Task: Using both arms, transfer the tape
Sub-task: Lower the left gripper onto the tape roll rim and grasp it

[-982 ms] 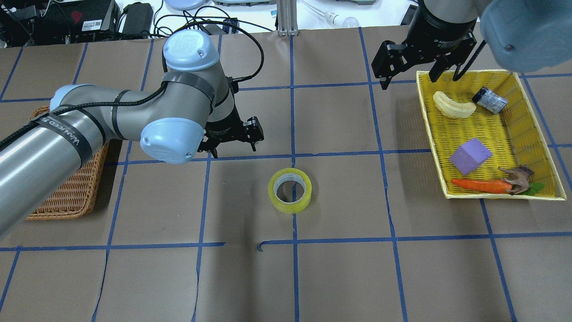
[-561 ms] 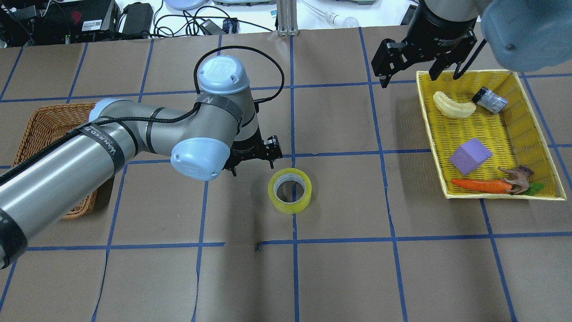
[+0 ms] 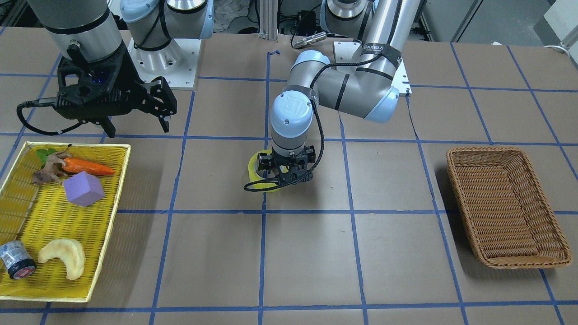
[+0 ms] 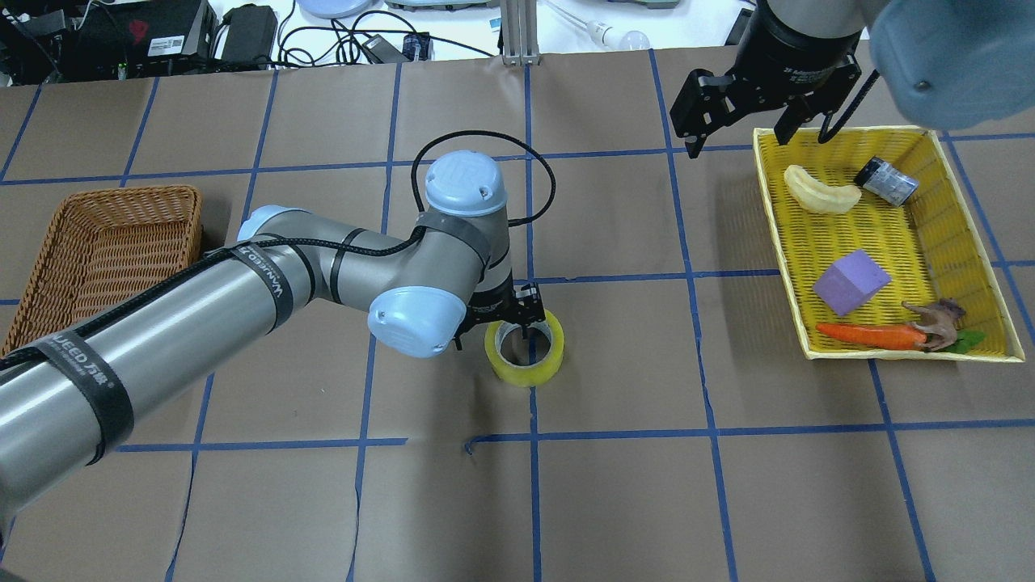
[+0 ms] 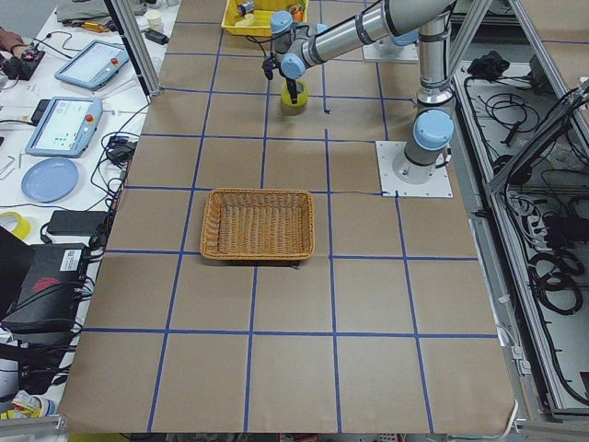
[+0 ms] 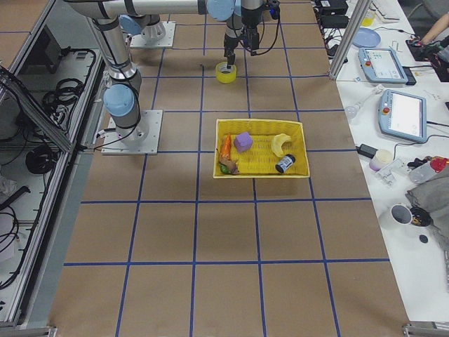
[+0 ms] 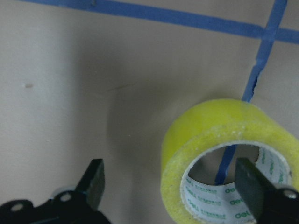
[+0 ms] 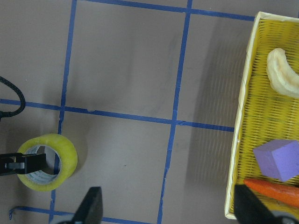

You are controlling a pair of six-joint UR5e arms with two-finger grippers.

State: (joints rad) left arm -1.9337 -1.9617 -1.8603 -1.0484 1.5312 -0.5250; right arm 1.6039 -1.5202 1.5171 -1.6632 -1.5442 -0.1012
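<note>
The tape (image 8: 67,156) lies flat, the left claw's finger (image 8: 28,164) above its core, well apart from the yellow tray (image 8: 243,107).

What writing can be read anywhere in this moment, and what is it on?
"WANLEED": black strap on the left arm.
"UR": logo on that arm's blue joint cap.
"deli", apparently: green print inside the tape core.
White print on the right hand: too blurred to read.

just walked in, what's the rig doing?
Left gripper is above the tape, jaws open over its wall: one finger above the core, one outside, not closed. The tape lies flat on the table. Right gripper hangs open near the yellow tray, holding nothing.
</note>
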